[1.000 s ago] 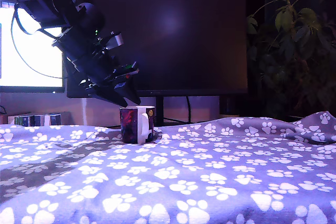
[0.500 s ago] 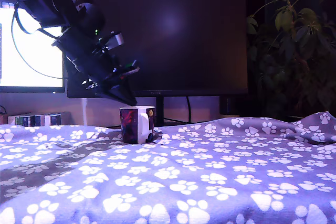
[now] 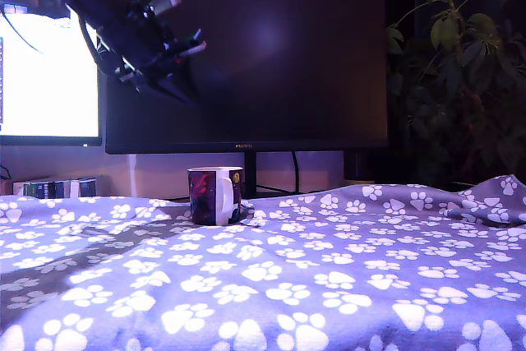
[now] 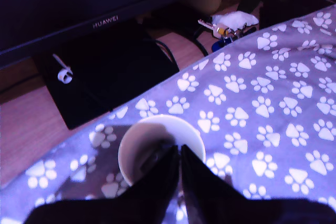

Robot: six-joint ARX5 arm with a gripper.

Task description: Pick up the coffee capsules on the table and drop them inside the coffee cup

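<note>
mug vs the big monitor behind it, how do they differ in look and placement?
The coffee cup is small, white with a dark picture print; the monitor is large, flat and black. The coffee cup sits on the paw-print blanket; the monitor stands behind it on a stand. Both are upright.

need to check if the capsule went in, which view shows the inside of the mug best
The wrist view: it looks down into the coffee cup, though the shut gripper covers part of the dim interior. The exterior view shows only the cup's side and handle, nothing inside.
</note>
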